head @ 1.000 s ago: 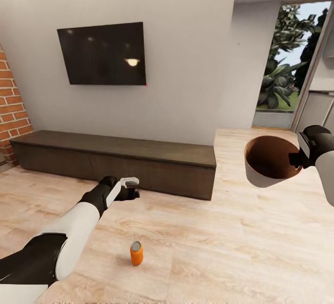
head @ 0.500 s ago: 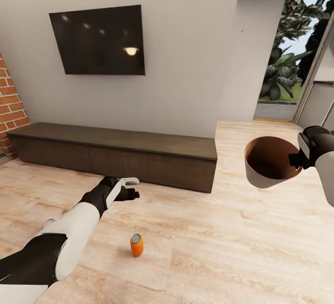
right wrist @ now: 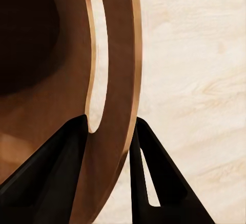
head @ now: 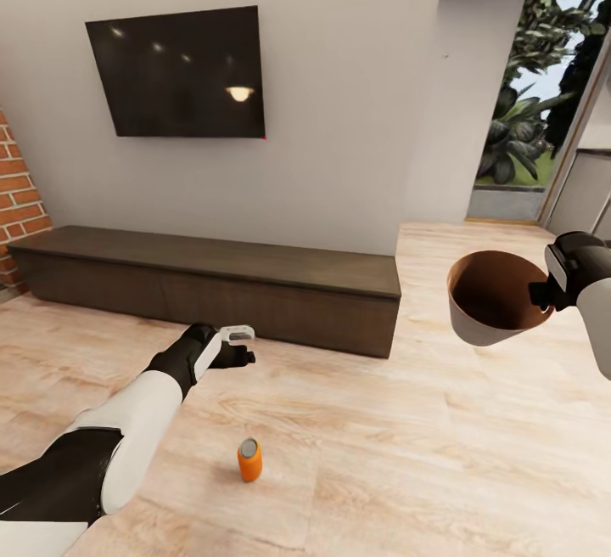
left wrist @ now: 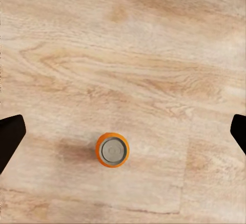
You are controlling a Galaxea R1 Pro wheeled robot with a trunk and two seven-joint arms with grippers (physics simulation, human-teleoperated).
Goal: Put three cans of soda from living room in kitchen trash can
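One orange can of soda [head: 249, 460] with a silver top stands upright on the wooden floor. My left gripper [head: 242, 354] hangs open above the floor, beyond the can. In the left wrist view the can [left wrist: 112, 149] sits between the spread fingertips [left wrist: 10, 137], well below them. My right gripper [head: 543, 294] is shut on the rim of the tash can [head: 488, 302], held up at the right with its brown inside facing me. The right wrist view has both fingers [right wrist: 56, 175] pinching the tash can's wall [right wrist: 115, 55].
A long low dark-brown bench [head: 212, 281] runs along the wall under a wall-mounted TV [head: 176, 73]. A red brick column [head: 17, 192] stands at the far left. An opening [head: 543, 115] onto greenery lies at the back right. Open wooden floor surrounds the can.
The whole picture has shifted a little, so the camera moved. Both arms and the tash can keep their places relative to each other.
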